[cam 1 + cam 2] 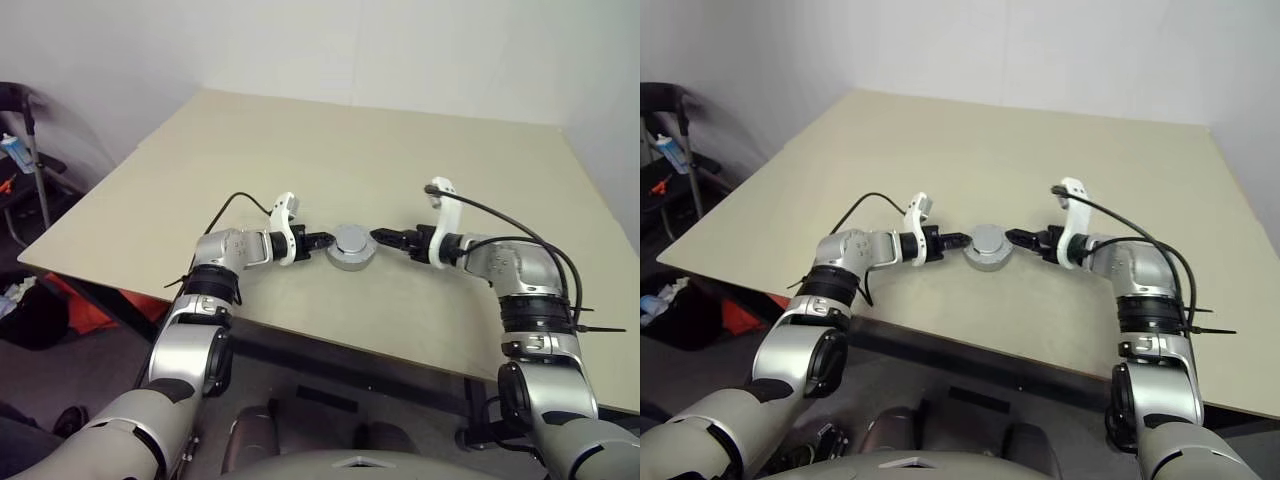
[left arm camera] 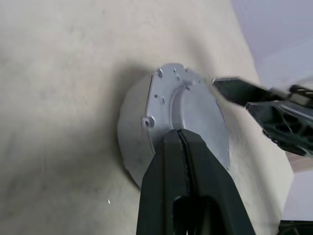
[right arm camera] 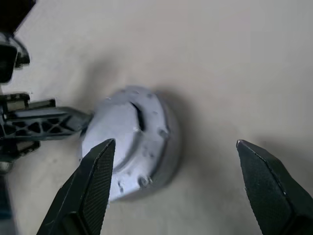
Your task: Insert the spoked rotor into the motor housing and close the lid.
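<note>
The motor housing (image 1: 352, 246) sat on the beige counter (image 1: 340, 150), near its front edge and between the two grippers, with a plain silver cover showing on top; neither windings nor spokes could be seen. The left gripper (image 1: 326, 241) was clenched, its two black fingers (image 2: 188, 161) pressed together with no gap, and their tips lay against the housing's silver top and rim on the robot's left side. It pinched nothing. The right gripper (image 3: 178, 147) stood released, its fingers (image 3: 95, 169) spread wide apart and holding nothing. In the right wrist view one finger crossed in front of the housing and the other hung over bare counter well to the side. In the head views the right gripper's tip was just beside the housing's right edge; contact there could not be told
</note>
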